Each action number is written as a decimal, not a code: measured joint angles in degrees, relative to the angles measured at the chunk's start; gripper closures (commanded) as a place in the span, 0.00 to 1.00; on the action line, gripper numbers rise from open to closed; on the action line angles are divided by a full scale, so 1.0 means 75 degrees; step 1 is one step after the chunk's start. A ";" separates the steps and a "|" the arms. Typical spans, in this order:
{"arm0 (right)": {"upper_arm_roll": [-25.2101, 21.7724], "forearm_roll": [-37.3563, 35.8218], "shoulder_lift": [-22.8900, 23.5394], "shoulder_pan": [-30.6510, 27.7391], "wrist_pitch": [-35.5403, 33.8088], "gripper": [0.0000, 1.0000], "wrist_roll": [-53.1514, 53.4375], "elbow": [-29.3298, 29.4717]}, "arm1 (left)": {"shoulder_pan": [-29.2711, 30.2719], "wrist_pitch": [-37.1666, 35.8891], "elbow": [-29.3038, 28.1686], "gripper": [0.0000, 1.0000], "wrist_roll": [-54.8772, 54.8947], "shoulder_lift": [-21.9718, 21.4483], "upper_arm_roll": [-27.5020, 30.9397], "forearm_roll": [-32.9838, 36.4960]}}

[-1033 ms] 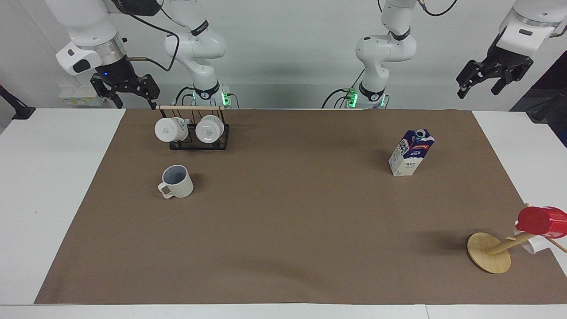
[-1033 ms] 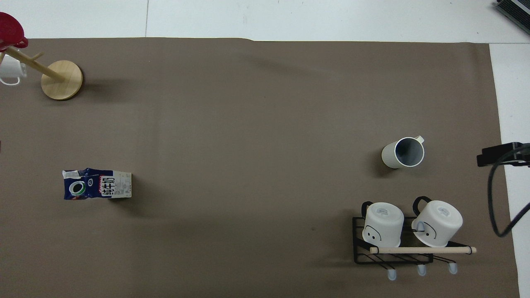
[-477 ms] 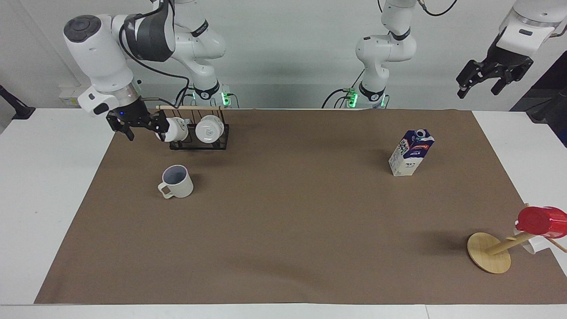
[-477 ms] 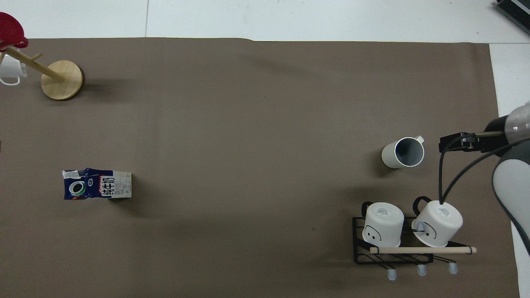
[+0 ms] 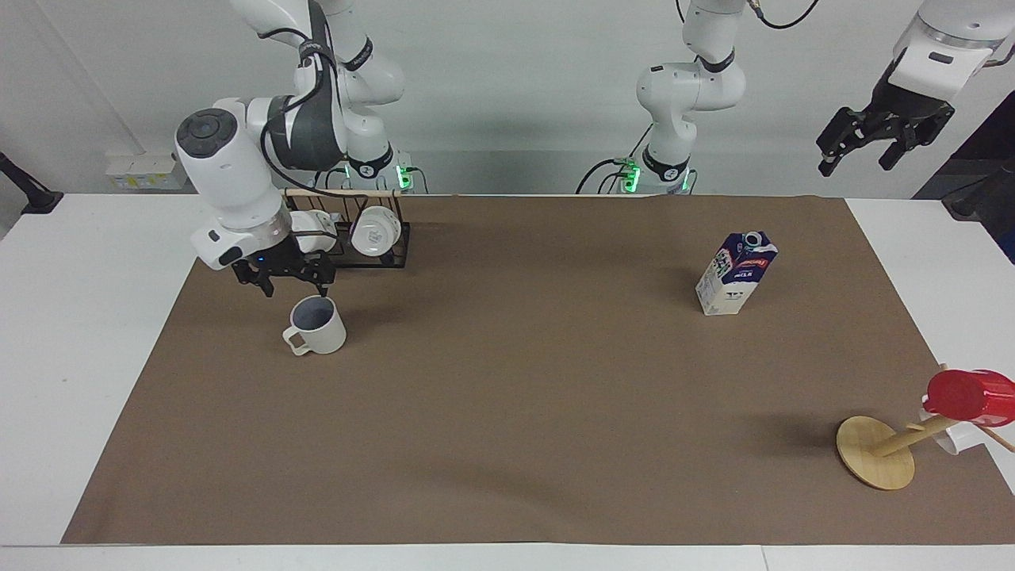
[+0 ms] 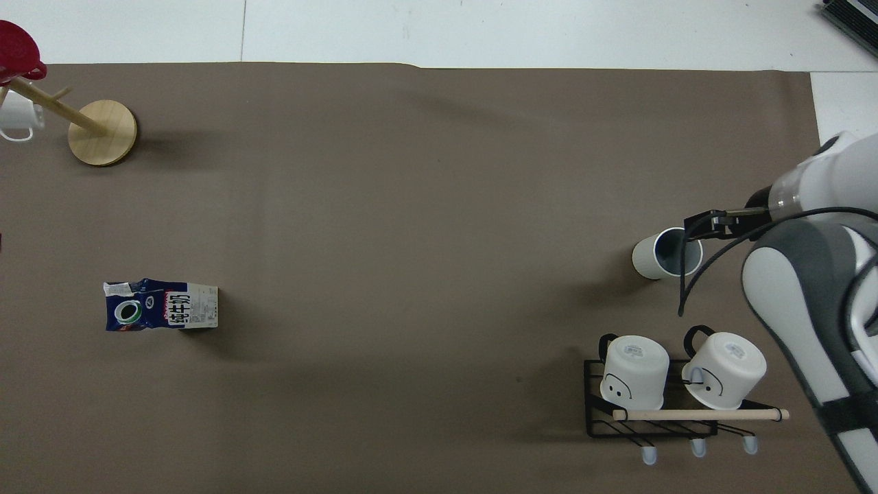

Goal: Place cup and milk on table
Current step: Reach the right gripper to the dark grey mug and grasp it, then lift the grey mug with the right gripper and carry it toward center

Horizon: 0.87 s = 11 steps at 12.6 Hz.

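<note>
The cream-white cup [image 5: 317, 326] [image 6: 658, 255] stands upright on the brown sheet of the table [image 5: 507, 412], at the right arm's end, its handle turned away from the robots. My right gripper [image 5: 294, 285] [image 6: 705, 225] hangs open just above the cup's rim and handle side, holding nothing. The milk [image 5: 737, 274] [image 6: 162, 304], a white and dark blue carton, stands upright toward the left arm's end. My left gripper [image 5: 859, 159] waits open and empty, raised high off that end of the table; the overhead view does not show it.
A black wire rack [image 5: 357, 238] [image 6: 651, 405] with two white mugs sits nearer to the robots than the cup. A wooden mug tree [image 5: 876, 452] [image 6: 103, 132] carrying a red cup [image 5: 969, 395] stands at the left arm's end, farther from the robots than the milk.
My right arm has swung down from beside the rack and out over the cup, still open. The left arm, cup and milk have not moved.
</note>
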 measured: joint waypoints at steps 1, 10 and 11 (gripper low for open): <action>0.0004 0.0000 0.0075 0.0097 0.0176 0.00 0.0011 -0.0086 | 0.0000 0.0000 0.0000 0.00 0.0000 0.0000 -0.0004 0.0000; 0.0003 0.0000 0.0689 0.0249 0.2197 0.00 0.0120 -0.1257 | 0.0000 0.0002 0.0000 0.00 0.0000 0.0000 0.0011 0.0000; 0.0000 0.0000 0.0722 0.0249 0.2270 0.14 0.0120 -0.1319 | 0.0000 0.0002 0.0000 0.00 0.0000 0.0000 0.0016 0.0000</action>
